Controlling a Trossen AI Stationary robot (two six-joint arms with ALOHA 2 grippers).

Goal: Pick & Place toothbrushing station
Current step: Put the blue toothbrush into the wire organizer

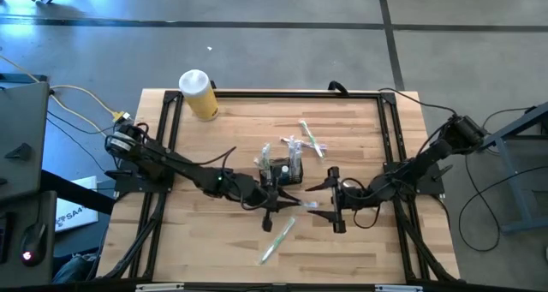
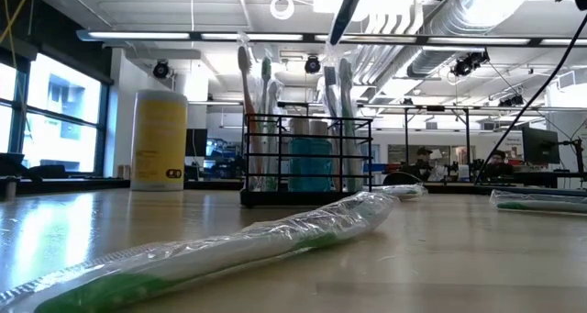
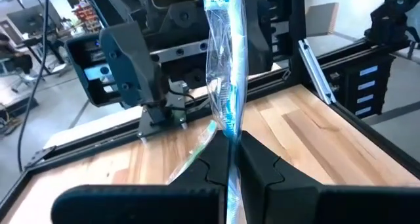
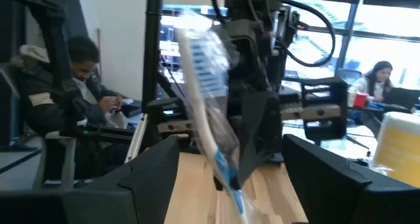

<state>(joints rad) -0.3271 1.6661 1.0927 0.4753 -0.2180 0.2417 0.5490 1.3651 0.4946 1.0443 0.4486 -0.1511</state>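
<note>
Plastic-wrapped toothbrush — left end effector clamped.

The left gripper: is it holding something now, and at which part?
Yes. The left gripper is shut on a plastic-wrapped toothbrush, pinching it low on the handle, bristle end up. The right gripper is open and holds nothing.
</note>
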